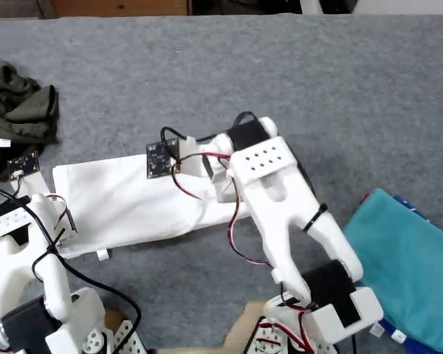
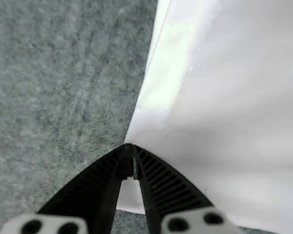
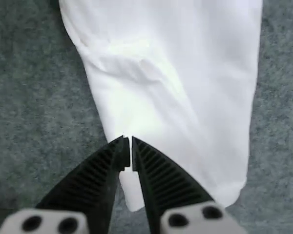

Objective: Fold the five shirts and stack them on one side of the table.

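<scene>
left gripper [image 2: 129, 155] closed tight on the white shirt [image 1: 125, 203], right gripper shut and empty above it
shirt lies in a long folded strip mid-worktop [image 1: 317, 88], left gripper pinching its edge, right one above its narrow end. green shirt [image 1: 15, 110] bunched at the far left edge, teal shirt [image 1: 406, 273] at the right edge, bare worktop beyond.

No legible txt or nos., small white tag [image 1: 4, 142] on dark green shirt [image 1: 18, 110] too small to read, same w/ hem tag [image 1: 102, 256] at white shirt [image 1: 125, 203] edge, corner tags [image 1: 397, 337] by teal shirt [image 1: 413, 273], print unreadable
</scene>
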Controlling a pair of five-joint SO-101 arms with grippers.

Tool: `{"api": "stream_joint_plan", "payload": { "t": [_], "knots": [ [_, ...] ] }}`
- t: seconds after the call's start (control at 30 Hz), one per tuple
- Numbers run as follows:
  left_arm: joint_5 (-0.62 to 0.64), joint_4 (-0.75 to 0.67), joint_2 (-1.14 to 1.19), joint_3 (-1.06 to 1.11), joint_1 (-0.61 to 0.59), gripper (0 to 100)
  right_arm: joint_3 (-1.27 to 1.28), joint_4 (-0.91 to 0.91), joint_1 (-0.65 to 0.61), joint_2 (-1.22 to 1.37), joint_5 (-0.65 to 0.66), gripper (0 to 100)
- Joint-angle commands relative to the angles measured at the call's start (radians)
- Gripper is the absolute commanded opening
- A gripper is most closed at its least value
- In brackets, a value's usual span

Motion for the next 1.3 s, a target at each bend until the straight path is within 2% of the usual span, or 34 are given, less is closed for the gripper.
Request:
{"api": "stream_joint_plan", "payload": {
  "t": [0.0, 0.23, 0.33, 0.43, 0.63, 0.77, 0.87, 0.93, 1.07, 1.17, 1.27],
  "knots": [
    [-0.002, -0.008, -0.012, -0.002, 0.009, 2, 0.071, -0.147, -0.008, 0.021, -0.078, 0.5],
    [-0.002, -0.005, -0.018, -0.008, 0.008, 2, 0.005, -0.371, -0.015, 0.314, -0.203, 0.5],
    [-0.002, 0.008, -0.019, -0.011, 0.003, 2, -0.093, -0.315, -0.008, 0.427, -0.207, 0.5],
    [-0.002, 0.117, -0.019, -0.08, 0.0, 2, -0.151, -0.244, -0.007, 0.452, -0.203, 0.5],
    [0.005, 0.354, -0.019, -0.402, 0.009, 2, -0.15, -0.17, -0.004, 0.249, -0.236, 0.5],
    [0.008, 0.41, -0.007, -0.562, 0.071, 2, -0.17, -0.06, -0.002, -0.004, -0.247, 0.5],
    [0.055, 0.37, -0.005, -0.577, 0.132, 2, -0.171, -0.072, 0.056, -0.117, -0.241, 0.5],
    [0.104, 0.269, 0.021, -0.546, 0.15, 2, -0.171, -0.12, 0.114, -0.104, -0.241, 0.5],
    [0.216, 0.118, 0.137, -0.52, 0.152, 2, -0.166, -0.242, 0.217, 0.059, -0.241, 0.5],
    [0.218, 0.057, 0.278, -0.528, 0.153, 2, -0.176, -0.356, 0.269, 0.223, -0.242, 0.5],
    [0.218, -0.034, 0.424, -0.529, 0.143, 2, -0.242, -0.393, 0.308, 0.384, -0.245, 0.5]
  ]
}}
